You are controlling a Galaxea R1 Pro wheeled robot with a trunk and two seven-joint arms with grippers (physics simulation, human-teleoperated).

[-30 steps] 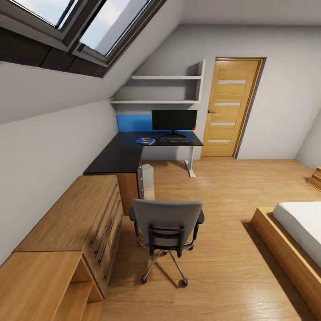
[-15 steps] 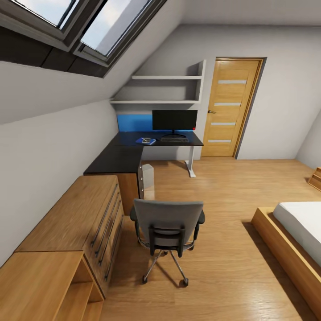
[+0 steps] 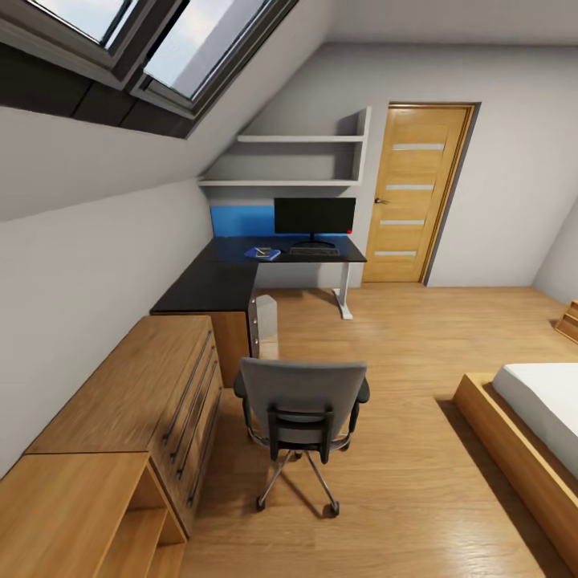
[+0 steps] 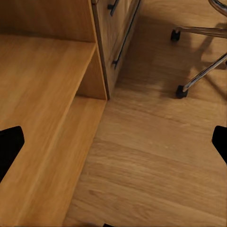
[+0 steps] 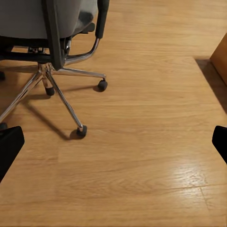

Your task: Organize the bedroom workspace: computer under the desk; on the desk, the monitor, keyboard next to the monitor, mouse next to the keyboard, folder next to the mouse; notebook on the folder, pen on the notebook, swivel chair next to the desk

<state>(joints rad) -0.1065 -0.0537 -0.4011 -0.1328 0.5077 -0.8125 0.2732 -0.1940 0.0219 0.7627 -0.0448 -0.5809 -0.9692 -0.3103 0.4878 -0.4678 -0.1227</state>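
The grey soft chair with black arms and shiny wheeled legs (image 3: 301, 417) stands on the wood floor away from the black worktop (image 3: 241, 269), so both wide-open, empty pincers should push it slowly, straight closer.

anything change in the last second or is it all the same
Nothing. The swivel chair sits in the same place in the head view as a second ago, and the desk, monitor and door hold their places too. The folder and keyboard lie on the desk as before. Nothing was taken hold of or let go.
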